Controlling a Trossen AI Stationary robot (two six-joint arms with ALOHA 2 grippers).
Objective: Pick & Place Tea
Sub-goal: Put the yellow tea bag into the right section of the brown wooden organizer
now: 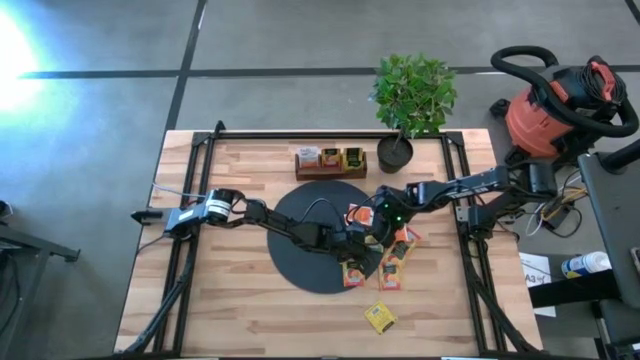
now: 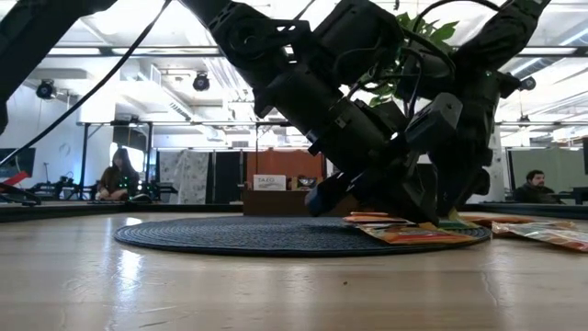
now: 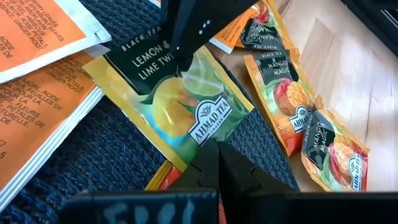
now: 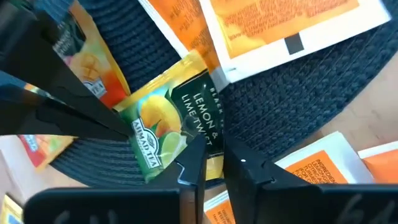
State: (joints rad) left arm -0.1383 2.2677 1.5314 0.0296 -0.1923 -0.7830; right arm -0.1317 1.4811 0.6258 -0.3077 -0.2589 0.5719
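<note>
Wooden table (image 1: 250, 310), black mat (image 1: 300, 262)

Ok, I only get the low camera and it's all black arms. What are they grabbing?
Observer: Both pinch one tea sachet, green and yellow, labelled Lemon and Lime. The left gripper has one edge and the right gripper has the opposite one.
Operator: Is it on the round thing?
Observer: It's over the right part of the black mat.
Operator: Are any teas lying far off?
Observer: One yellow sachet lies alone on the wooden table, off the mat, toward the front edge.
</note>
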